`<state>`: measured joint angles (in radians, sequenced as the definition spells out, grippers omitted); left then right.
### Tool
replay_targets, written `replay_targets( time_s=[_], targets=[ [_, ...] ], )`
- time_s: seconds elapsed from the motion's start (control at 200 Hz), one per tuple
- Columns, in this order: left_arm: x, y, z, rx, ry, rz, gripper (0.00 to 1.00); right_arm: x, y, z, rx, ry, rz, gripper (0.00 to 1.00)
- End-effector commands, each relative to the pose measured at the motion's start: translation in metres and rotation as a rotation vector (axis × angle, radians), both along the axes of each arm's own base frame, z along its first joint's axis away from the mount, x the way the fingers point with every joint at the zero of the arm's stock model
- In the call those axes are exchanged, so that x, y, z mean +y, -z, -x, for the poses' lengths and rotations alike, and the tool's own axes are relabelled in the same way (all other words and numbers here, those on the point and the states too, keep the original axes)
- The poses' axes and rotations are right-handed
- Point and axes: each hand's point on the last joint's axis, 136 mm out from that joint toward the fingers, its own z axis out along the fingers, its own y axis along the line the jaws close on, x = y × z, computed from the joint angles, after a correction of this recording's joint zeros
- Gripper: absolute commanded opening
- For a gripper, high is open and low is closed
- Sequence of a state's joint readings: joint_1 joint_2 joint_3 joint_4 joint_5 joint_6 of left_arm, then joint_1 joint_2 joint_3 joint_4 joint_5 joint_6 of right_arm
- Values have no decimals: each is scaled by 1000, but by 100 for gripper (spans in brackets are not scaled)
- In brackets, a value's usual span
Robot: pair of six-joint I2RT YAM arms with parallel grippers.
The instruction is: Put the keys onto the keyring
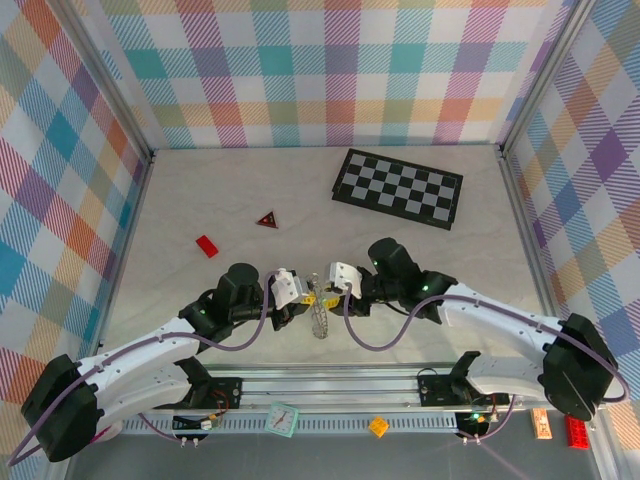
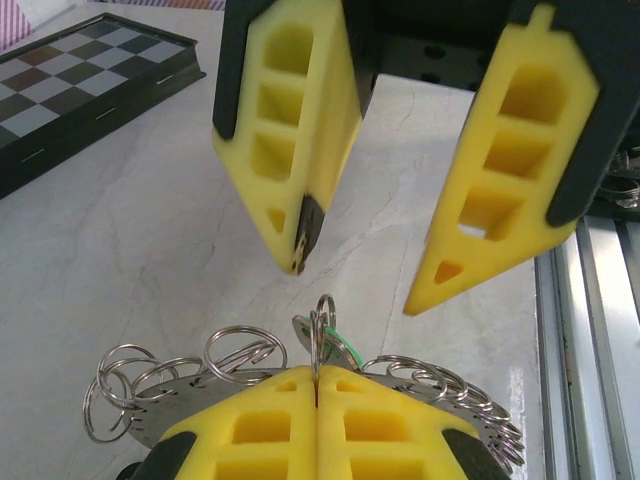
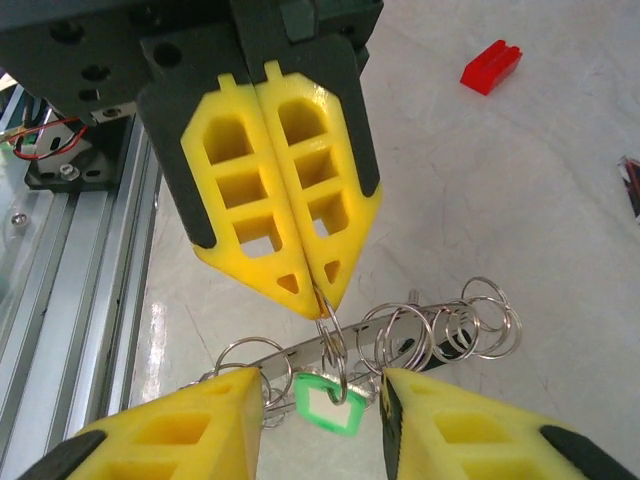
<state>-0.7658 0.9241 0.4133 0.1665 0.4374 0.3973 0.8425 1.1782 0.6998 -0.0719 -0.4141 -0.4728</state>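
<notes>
The keyring [image 1: 320, 322], a flat grey toothed ring strung with several small split rings, hangs in the air between both grippers. My left gripper [image 2: 318, 378] is shut, pinching one small split ring [image 2: 324, 325] on the keyring's rim [image 2: 135, 415]. From that split ring [image 3: 335, 345] hangs a key with a green tag [image 3: 325, 405]. My right gripper [image 3: 320, 380] is open, its fingers on either side of the green tag and not touching it. The left gripper [image 3: 322, 298] faces it from the opposite side. Something dark [image 3: 455, 343] sits behind the rings; I cannot tell what it is.
A black-and-white chessboard [image 1: 398, 188] lies at the back right. A red triangle [image 1: 267, 219] and a red brick [image 1: 207, 246] lie on the table beyond the left arm. Small bricks [image 1: 378, 426] rest by the aluminium rail [image 1: 330, 385] at the near edge.
</notes>
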Motion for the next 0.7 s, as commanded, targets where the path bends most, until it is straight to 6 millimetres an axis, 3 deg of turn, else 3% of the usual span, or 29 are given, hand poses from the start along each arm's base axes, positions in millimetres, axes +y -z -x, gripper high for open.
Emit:
replay_targets(
  time_s=[0.0, 0.325, 0.6, 0.695],
  targets=[
    [-7, -17, 10, -64, 68, 64, 0, 7, -11, 2, -26, -61, -40, 33],
    [-8, -17, 13, -64, 85, 73, 0, 14, -11, 2, -16, -90, -45, 23],
    [-6, -19, 7, -67, 48, 66, 0, 16, -15, 6, 4, -120, -41, 0],
    [-4, -18, 3, -50, 20, 35, 20, 13, -19, 7, 2, -131, -15, 0]
  ],
)
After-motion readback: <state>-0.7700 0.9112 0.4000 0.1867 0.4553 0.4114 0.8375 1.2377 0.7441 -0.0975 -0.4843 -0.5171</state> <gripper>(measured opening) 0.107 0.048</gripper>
